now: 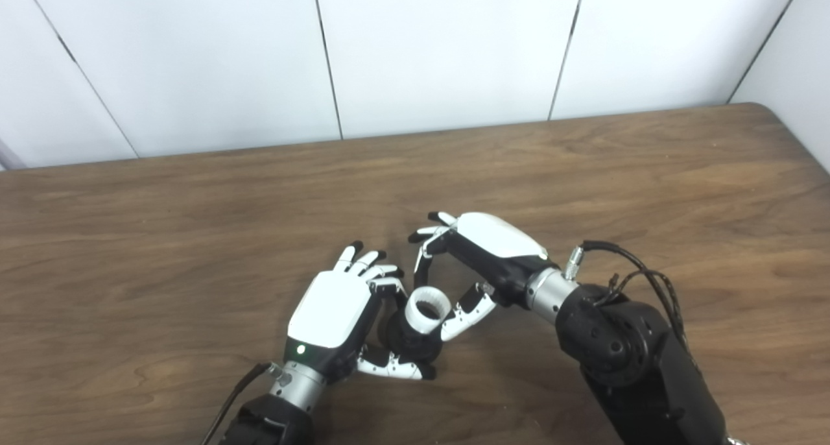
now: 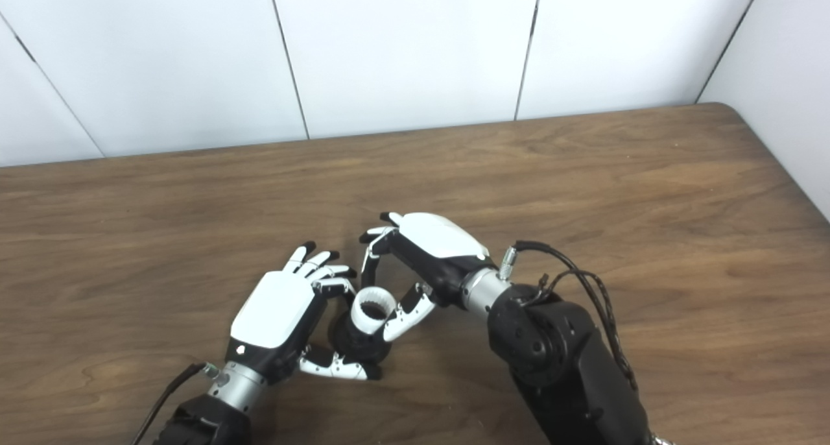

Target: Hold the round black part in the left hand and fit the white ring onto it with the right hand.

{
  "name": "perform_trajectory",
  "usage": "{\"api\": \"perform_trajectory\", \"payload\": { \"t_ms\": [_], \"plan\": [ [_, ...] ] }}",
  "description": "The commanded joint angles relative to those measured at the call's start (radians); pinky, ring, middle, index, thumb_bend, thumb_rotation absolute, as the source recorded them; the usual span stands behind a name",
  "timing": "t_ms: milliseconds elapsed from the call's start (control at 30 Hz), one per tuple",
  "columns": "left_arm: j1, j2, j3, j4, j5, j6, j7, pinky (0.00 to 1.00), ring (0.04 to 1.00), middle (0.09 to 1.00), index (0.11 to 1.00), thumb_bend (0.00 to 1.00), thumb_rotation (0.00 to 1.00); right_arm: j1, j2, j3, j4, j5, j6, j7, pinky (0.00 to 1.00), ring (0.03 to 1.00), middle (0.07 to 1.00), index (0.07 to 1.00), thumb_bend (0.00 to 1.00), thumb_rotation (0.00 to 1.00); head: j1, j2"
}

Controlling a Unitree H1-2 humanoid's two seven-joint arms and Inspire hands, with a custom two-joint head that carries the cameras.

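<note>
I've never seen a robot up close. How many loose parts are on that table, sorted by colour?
White: 1, the white ring
Black: 1, the round black part under the ring
Total: 2, both between the left robot hand and the right robot hand.

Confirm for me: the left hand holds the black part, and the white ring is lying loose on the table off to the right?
Not quite. The left hand does hold the black part, but the white ring sits on top of it, at the right hand's thumb. The left eye view shows this.
</note>
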Motion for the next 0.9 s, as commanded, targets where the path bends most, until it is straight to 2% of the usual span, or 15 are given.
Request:
{"api": "perform_trajectory", "payload": {
  "t_ms": [0,867],
  "plan": [
    [0.001,0.001,-0.003,0.003,0.013,0.004,-0.005,1.0,0.907,0.792,0.485,0.52,0.06,-0.025,0.008,-0.001,-0.009,0.002,-0.019,-0.028,1.0,1.0,0.874,0.484,0.52,0.13,-0.001,0.0],
    [0.0,-0.011,-0.009,0.008,0.028,0.013,-0.004,1.0,0.911,0.794,0.485,0.52,0.06,-0.016,0.019,0.023,-0.038,-0.006,-0.001,0.002,1.0,1.0,0.868,0.484,0.52,0.13,0.013,0.012]
  ]
}}
